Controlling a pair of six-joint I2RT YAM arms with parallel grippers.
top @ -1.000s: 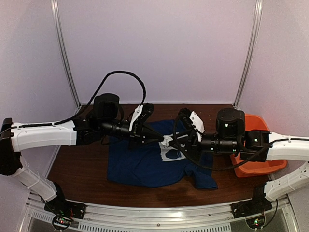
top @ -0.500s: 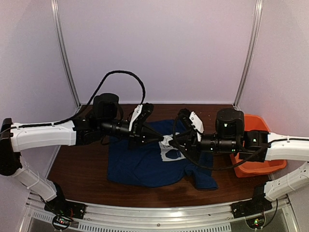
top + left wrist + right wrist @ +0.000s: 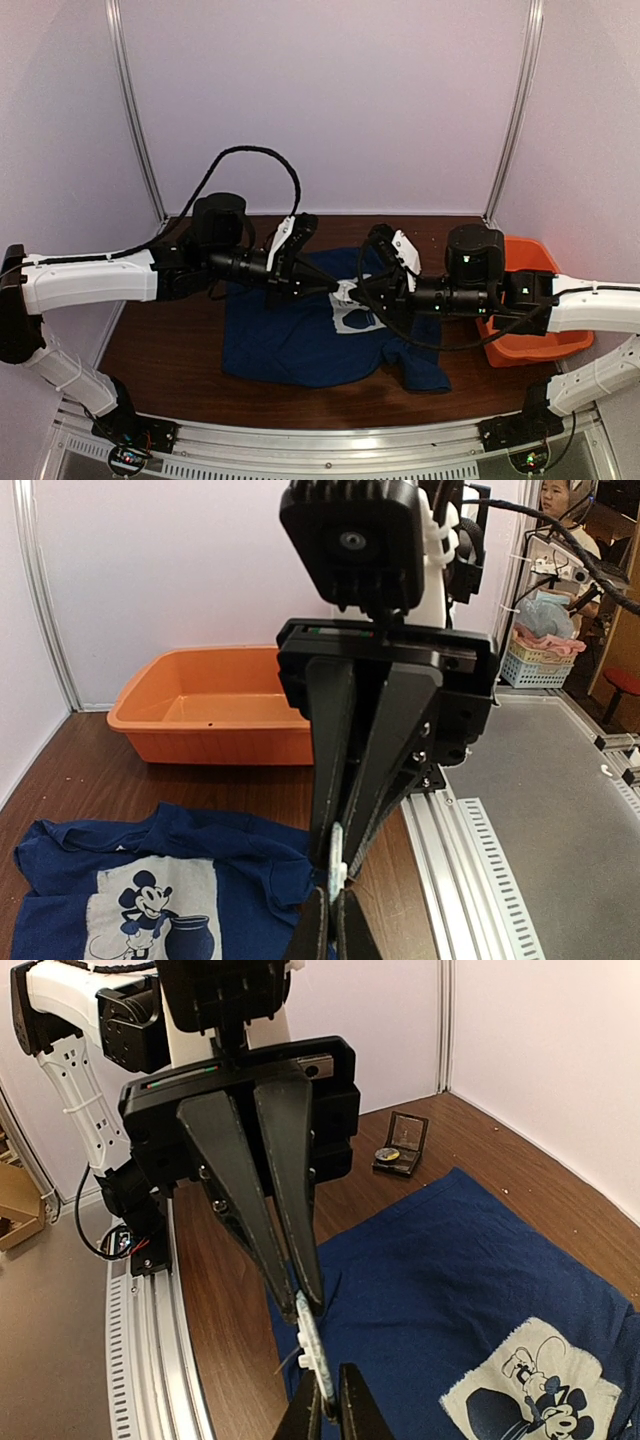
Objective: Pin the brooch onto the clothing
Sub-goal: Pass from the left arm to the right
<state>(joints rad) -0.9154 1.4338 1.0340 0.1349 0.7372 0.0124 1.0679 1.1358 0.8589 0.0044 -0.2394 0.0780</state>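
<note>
Nearest me, the shirt [image 3: 290, 340] lies spread on the table [image 3: 160, 350], rumpled, one sleeve trailing off toward my right side. Its white print [image 3: 352, 320] faces up, a bit right of the shirt's middle.

Up above that print, and here's the action: my two claws meet tip to tip, both arms reaching in level from either side. My left claw [image 3: 305, 1305] is clamped tight, fingers pressed together on one edge of the brooch [image 3: 313, 1345]. My right claw [image 3: 336, 852] comes in from the other side, fingers drawn in narrow on the opposite edge. So the brooch hangs between the two tips, seen edge-on as a thin pale sliver, in the air over the shirt and not touching the cloth. From either wrist I see the other claw's fingers tapering right down onto it.

Out to my right, the tub [image 3: 220, 745] sits on the table just beside the shirt, partly under my right arm.

Out to my left, past the shirt's left edge, a small black box [image 3: 400, 1145] stands open on the wood, under my left arm, apart from the cloth.
</note>
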